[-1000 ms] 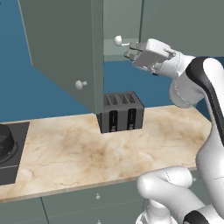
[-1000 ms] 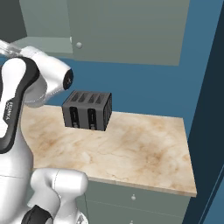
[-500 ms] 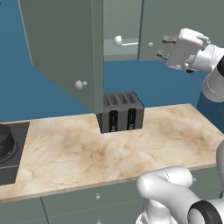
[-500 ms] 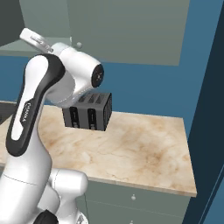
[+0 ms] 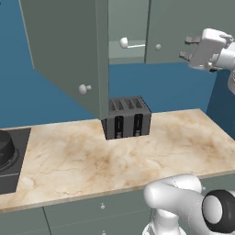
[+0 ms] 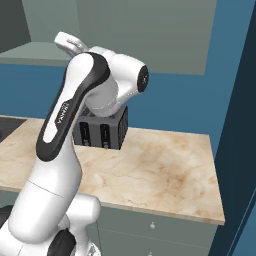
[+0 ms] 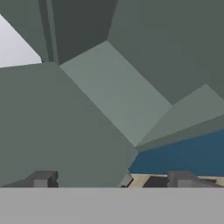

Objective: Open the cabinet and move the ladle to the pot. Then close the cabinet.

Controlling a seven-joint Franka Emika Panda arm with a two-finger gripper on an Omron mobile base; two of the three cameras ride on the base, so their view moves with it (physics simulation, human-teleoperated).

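Note:
The cabinet (image 5: 69,50) hangs over the counter with its left door swung wide open and its right door (image 5: 176,23) closed. On the shelf inside lies the ladle (image 5: 124,43), its whitish ball end to the left and its thin handle pointing right. My gripper (image 5: 187,48) hovers in front of the closed right door, well to the right of the ladle, open and holding nothing. In the hand view the gripper (image 7: 111,179) has wide-apart fingertips (image 7: 41,179) facing grey-green cabinet panels (image 7: 113,96). The dark pot (image 5: 5,147) sits at the far left on a stove.
A dark slotted toaster (image 5: 127,117) stands at the back of the marble counter (image 5: 137,156), under the open door's edge; my arm partly hides the toaster (image 6: 107,132) in the right base view. Low drawer fronts (image 5: 92,213) run below the counter. A blue wall lies behind.
My open gripper has swung right, from beside the ladle's handle to in front of the closed right door. The ladle and the doors have not moved.

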